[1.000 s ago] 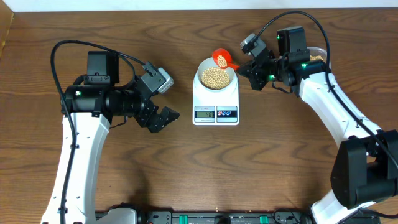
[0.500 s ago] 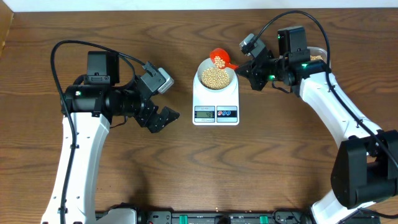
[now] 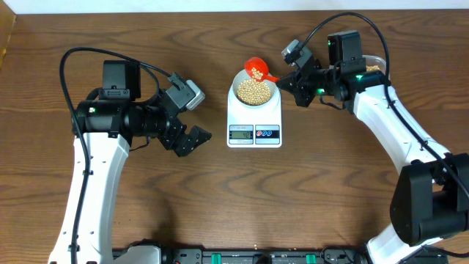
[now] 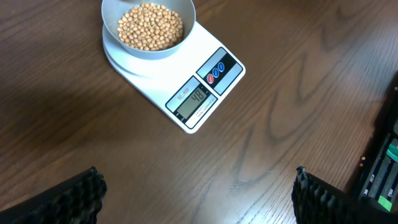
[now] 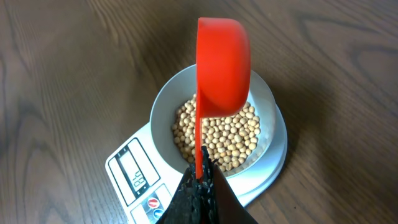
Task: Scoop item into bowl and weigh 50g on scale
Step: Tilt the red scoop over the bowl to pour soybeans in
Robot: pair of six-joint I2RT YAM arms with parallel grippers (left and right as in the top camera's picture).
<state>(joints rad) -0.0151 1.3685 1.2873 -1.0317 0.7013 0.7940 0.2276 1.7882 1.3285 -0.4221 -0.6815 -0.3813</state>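
The white scale [image 3: 254, 117] stands mid-table with the white bowl [image 3: 255, 89] on it, part-filled with tan beans [image 3: 254, 90]. Its display [image 4: 195, 99] reads 48. My right gripper [image 3: 292, 78] is shut on the handle of a red scoop [image 3: 257, 70], held tilted over the bowl's far rim with a few beans in it. In the right wrist view the scoop [image 5: 222, 65] hangs on its side above the bowl [image 5: 266, 99], gripper [image 5: 202, 177] clamped on the handle. My left gripper [image 3: 192, 139] is open and empty, left of the scale; its fingers [image 4: 199, 196] frame bare table.
A clear tub with beans [image 3: 374, 67] sits at the far right behind the right arm. The scale's three buttons [image 3: 268, 133] face the table front. Wooden table [image 3: 308, 191] all round.
The red scoop has shifted slightly left and back over the bowl's far rim. The left arm has not moved.
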